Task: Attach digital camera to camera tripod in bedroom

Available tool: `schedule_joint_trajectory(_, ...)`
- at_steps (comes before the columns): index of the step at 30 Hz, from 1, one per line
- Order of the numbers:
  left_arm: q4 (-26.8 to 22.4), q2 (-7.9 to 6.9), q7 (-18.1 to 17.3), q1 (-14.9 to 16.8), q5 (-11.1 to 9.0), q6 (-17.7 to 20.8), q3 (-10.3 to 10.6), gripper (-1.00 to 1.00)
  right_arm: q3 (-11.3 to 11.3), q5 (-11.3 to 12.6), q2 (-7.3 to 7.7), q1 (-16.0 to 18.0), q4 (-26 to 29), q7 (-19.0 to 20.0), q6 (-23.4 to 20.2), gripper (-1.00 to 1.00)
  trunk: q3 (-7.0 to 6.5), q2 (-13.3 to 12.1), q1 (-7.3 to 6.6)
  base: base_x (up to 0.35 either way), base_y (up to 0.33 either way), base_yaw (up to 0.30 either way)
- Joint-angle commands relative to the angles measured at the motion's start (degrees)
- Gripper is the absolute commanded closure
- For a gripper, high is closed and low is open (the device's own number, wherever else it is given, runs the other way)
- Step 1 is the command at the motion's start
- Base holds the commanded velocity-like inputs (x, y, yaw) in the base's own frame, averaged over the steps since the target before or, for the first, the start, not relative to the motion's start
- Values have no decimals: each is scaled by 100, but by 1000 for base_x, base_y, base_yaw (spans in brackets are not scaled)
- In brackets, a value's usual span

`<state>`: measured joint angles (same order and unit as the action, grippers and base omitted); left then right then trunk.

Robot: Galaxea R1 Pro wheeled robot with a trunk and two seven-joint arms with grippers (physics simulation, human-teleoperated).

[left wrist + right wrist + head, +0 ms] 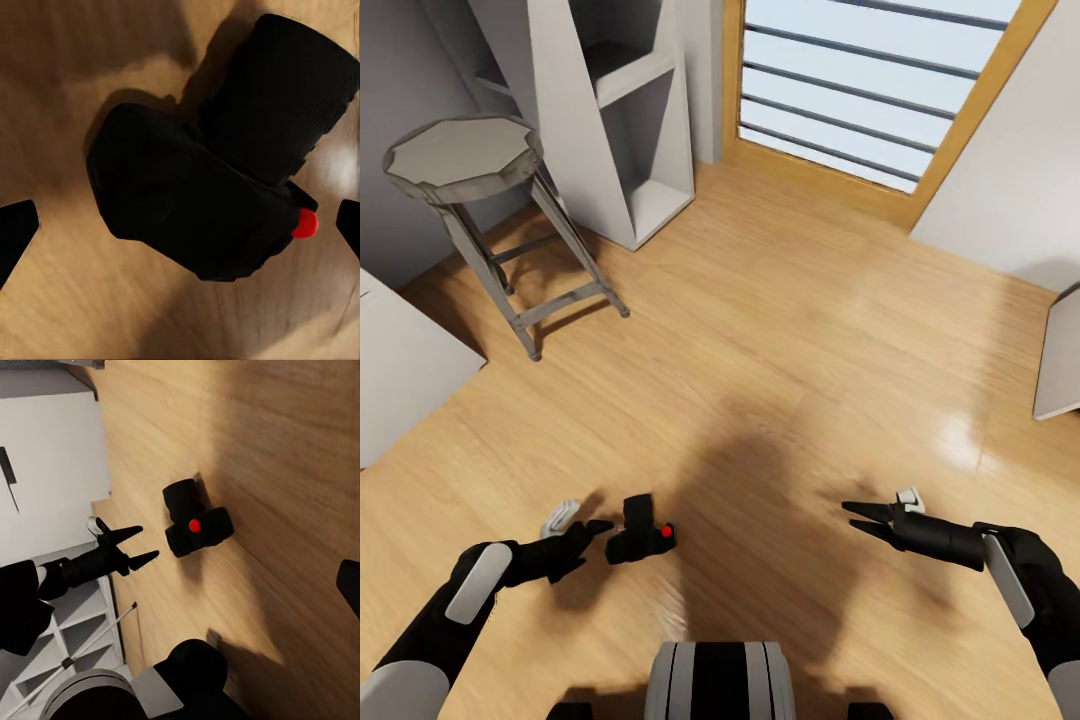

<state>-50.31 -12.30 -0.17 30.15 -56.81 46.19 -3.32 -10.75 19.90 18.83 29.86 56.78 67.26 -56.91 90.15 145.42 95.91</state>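
- The digital camera (640, 530), a small black chunky body with a red dot and a stubby lens barrel, is seen lying on the light wood plank floor (780, 340) of the bedroom, well away from the walls and just in front of the robot's base.
- The left hand (598, 528) is held wide open just beside the camera, its fingertips (16, 229) shown on either side of the body with nothing gripped.
- The right hand (858, 520) is held apart from the camera, its fingers spread and empty.
- The camera is judged rigid, compact and fairly light, with smooth hard faces that may slip.
- A hold across the flat-sided body, not the round lens barrel, is judged safest; its underside would best be left clear for mounting.
- A grey stool (470, 160) and white shelves (630, 120) are seen farther off.
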Motion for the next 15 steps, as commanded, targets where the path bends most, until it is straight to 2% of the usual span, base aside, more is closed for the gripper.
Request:
schedule_joint_trajectory(1,-35,-14,-2,1,-5,34,-12,-100,-4,3,3,2,0,16,-23,-100,3,1,-1,0,0,0)
schedule_joint_trajectory(10,-325,-100,7,0,20,48,-15,-100,-6,14,15,2,0,16,-22,-100,3,1,-1,0,0,0)
schedule_joint_trajectory(15,-485,-260,43,-1,72,-18,-10,-100,-7,14,16,2,0,16,-24,-100,3,1,-1,0,0,0)
